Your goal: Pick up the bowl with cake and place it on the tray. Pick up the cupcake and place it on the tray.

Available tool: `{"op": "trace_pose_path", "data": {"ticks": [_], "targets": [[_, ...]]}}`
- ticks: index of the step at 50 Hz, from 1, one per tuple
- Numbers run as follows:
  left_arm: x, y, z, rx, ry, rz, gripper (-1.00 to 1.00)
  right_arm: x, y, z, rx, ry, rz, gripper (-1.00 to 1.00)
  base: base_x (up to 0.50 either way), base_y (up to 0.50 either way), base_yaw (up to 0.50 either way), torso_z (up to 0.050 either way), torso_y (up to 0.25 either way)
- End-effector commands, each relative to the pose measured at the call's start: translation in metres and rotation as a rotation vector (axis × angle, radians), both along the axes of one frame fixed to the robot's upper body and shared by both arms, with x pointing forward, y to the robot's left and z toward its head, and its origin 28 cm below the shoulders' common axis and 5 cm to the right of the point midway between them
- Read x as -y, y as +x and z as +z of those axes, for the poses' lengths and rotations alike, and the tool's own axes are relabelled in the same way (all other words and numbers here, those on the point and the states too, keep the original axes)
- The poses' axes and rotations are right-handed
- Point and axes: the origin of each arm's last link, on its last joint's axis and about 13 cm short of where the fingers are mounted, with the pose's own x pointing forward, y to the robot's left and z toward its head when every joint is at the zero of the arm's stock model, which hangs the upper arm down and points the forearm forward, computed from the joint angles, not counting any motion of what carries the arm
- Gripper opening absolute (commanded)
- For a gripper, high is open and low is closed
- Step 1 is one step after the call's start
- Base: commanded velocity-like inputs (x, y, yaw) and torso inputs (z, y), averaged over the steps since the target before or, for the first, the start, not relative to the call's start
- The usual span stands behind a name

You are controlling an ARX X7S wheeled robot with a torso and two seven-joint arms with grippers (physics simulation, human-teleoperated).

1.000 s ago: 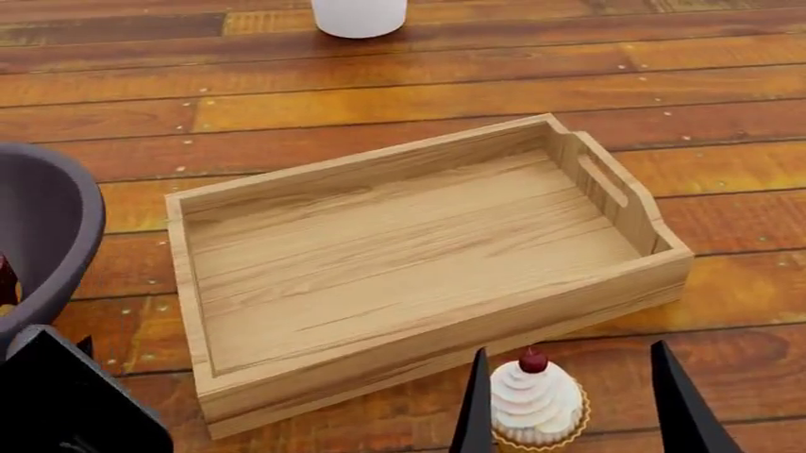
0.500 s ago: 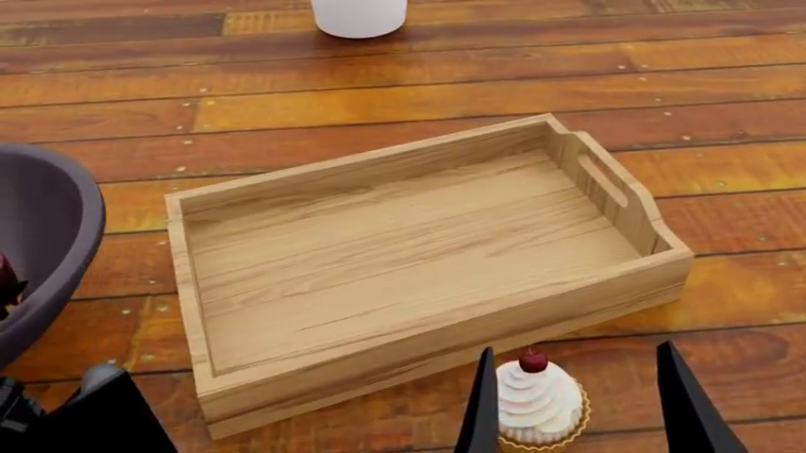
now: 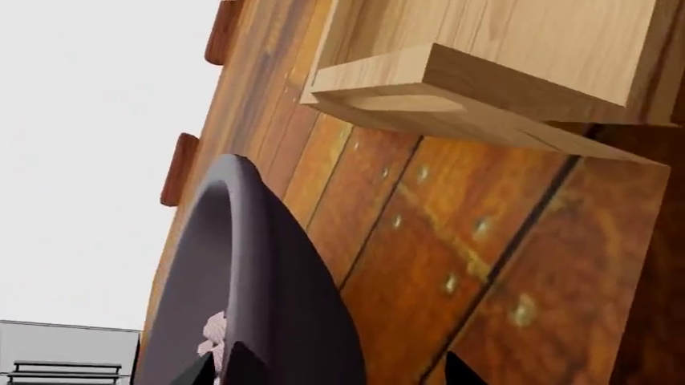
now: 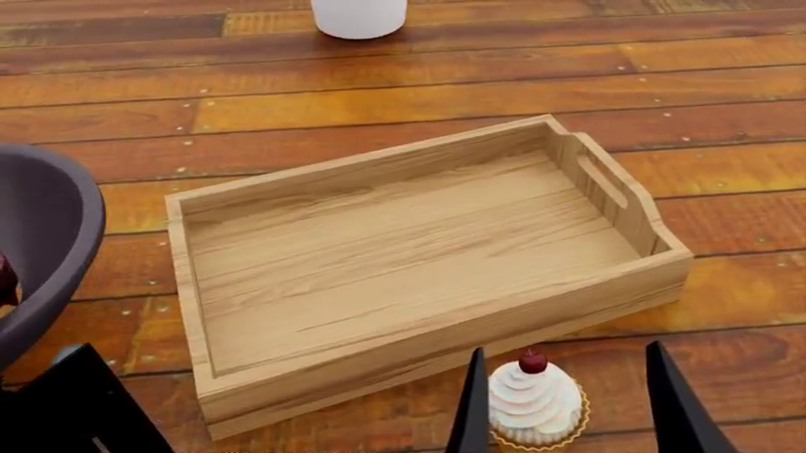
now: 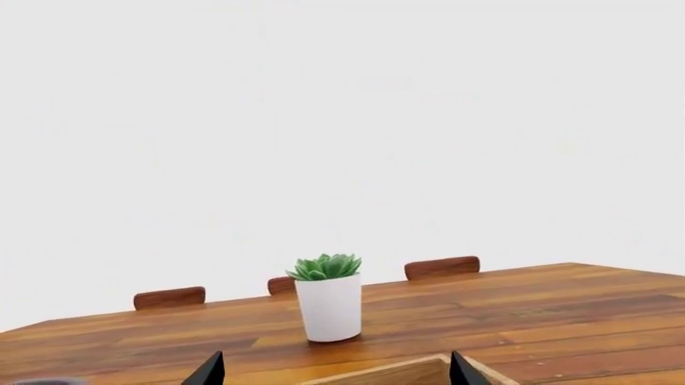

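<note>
A light-wood tray [image 4: 416, 269] with raised sides and handle slots sits angled on a bench [image 4: 416, 90] of reddish-brown planks, and nothing lies inside it. At the left edge of the head view, part of a dark purplish-grey bowl [image 4: 38, 250] rests on the bench beside the tray's short end; only a sliver of the cake [image 4: 7, 280] shows inside it. In the left wrist view the bowl's rim [image 3: 257, 297] fills the foreground, and a bit of pale pink cream peeks over it. The left claw [image 3: 326, 370] shows only as two dark fingertips either side of the bowl's near wall, so whether it grips cannot be told. Just in front of the tray's long near side stands the cupcake [image 4: 537, 406], upright with white frosting and a cherry. The right claw [image 4: 567, 415] is spread wide, with nothing between its two dark fingers; the cupcake only lines up behind them in the head view. A white potted succulent [image 5: 330, 301] stands farther back on the bench.
</note>
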Motion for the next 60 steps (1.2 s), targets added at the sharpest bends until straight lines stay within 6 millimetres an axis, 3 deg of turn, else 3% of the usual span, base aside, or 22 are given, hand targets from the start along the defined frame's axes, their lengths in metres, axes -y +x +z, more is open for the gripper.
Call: {"op": "trace_pose_path", "data": {"ticks": [1,11,17,21,22,25,29,31,32,38,39,44,46,47,49,52,60], "targets": [[-0.008,0.002,-0.013,-0.061,0.010,0.055,-1.00,-0.001,0.000,-0.001,-0.002,-0.001,0.001,1.00,0.00,0.00,0.00,0.000,0.000],[-0.008,0.001,-0.011,-0.040,0.008,0.046,-1.00,-0.002,0.001,-0.002,-0.006,-0.002,0.001,1.00,0.00,0.00,0.00,-0.001,0.000],[-0.006,-0.002,0.007,0.021,-0.018,0.029,-1.00,-0.002,0.002,-0.001,-0.008,-0.005,-0.001,1.00,0.00,0.00,0.00,-0.002,0.000],[-0.005,-0.003,0.007,0.021,-0.018,0.029,-1.00,-0.002,0.002,-0.001,-0.008,-0.005,-0.001,1.00,0.00,0.00,0.00,0.000,0.000],[0.001,-0.001,0.030,0.060,-0.053,0.025,-1.00,-0.002,0.001,-0.001,-0.008,-0.005,-0.004,1.00,0.00,0.00,0.00,0.000,0.000],[0.005,-0.002,0.053,0.074,-0.094,-0.006,-1.00,-0.001,-0.002,0.004,0.002,-0.008,-0.008,1.00,0.00,0.00,0.00,0.000,0.000],[0.010,-0.005,0.064,0.078,-0.079,-0.010,-1.00,0.001,-0.002,0.004,0.001,-0.005,-0.014,1.00,0.00,0.00,0.00,0.000,0.000],[0.021,-0.007,0.078,0.115,-0.206,-0.049,-1.00,0.003,-0.005,0.006,0.007,-0.005,-0.022,1.00,0.00,0.00,0.00,0.000,0.000],[0.021,-0.002,0.088,0.108,-0.099,-0.074,-1.00,0.003,-0.005,0.006,0.006,-0.004,-0.021,1.00,0.00,0.00,0.00,0.000,0.000],[0.026,0.006,0.091,0.093,-0.110,-0.106,-1.00,0.003,-0.004,0.005,0.000,-0.002,-0.021,1.00,0.00,0.00,0.00,0.000,0.000],[0.037,0.021,0.101,0.070,-0.095,-0.149,-1.00,0.005,-0.003,0.006,-0.004,0.006,-0.039,1.00,0.00,0.00,0.00,0.000,0.000],[0.055,0.030,0.106,0.047,-0.111,-0.226,-1.00,0.010,-0.003,0.006,-0.001,0.017,-0.048,1.00,0.00,0.00,0.00,0.000,0.000],[0.037,0.036,0.146,0.073,-0.040,-0.300,-1.00,0.014,0.000,0.005,-0.008,0.030,-0.066,1.00,0.00,0.00,0.00,0.000,0.000],[0.054,0.035,0.143,0.065,-0.051,-0.304,-1.00,0.015,0.001,0.005,-0.010,0.032,-0.071,1.00,0.00,0.00,0.00,0.000,0.000],[0.062,0.034,0.131,0.051,-0.129,-0.288,-1.00,0.016,0.001,0.006,-0.010,0.035,-0.076,1.00,0.00,0.00,0.00,0.000,0.000],[0.079,0.033,0.136,0.040,-0.178,-0.373,-1.00,0.016,0.005,0.002,-0.021,0.038,-0.080,1.00,0.00,0.00,0.00,0.000,0.000],[0.101,0.027,0.119,-0.020,-0.207,-0.480,-1.00,0.016,0.007,0.000,-0.034,0.048,-0.086,1.00,0.00,0.00,0.00,0.000,0.000]]}}
